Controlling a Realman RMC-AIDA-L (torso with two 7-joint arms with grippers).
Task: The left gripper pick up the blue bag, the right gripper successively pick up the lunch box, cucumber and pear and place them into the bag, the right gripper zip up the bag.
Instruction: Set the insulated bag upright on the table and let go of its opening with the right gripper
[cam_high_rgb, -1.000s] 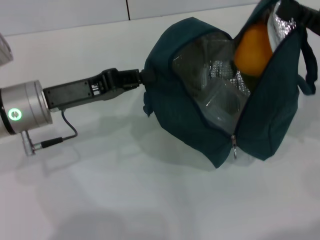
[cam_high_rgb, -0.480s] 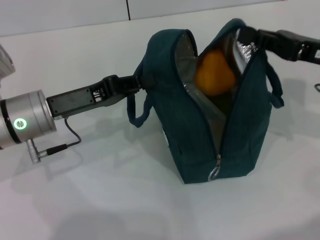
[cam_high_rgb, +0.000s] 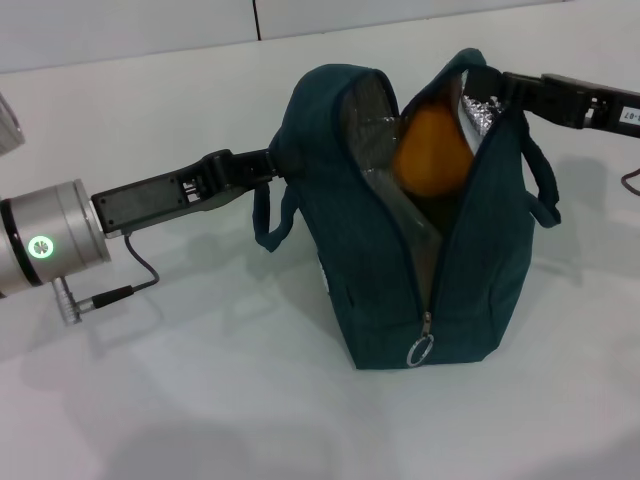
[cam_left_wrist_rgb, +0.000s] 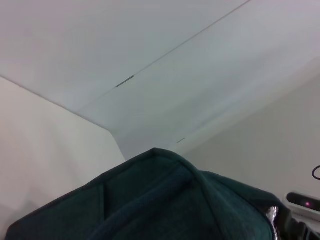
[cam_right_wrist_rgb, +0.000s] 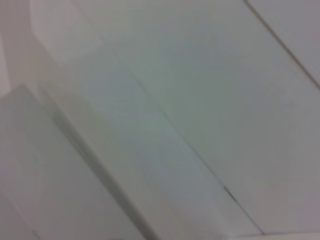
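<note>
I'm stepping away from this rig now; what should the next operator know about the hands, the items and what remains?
Left hand: at the side of the dark teal-blue fabric bag, apparently holding it; its grip is hidden.
Right hand: at the bag's far top rim by the silver foil lining; its grip is hidden too.
Bag: upright on the white table, zipper open, metal ring pull at the near bottom end.
Round orange-yellow pear: inside the opening.
Lunch box: partly visible beside the pear. Cucumber: not visible, possibly beneath the pear.
Left: zip the bag.
</note>
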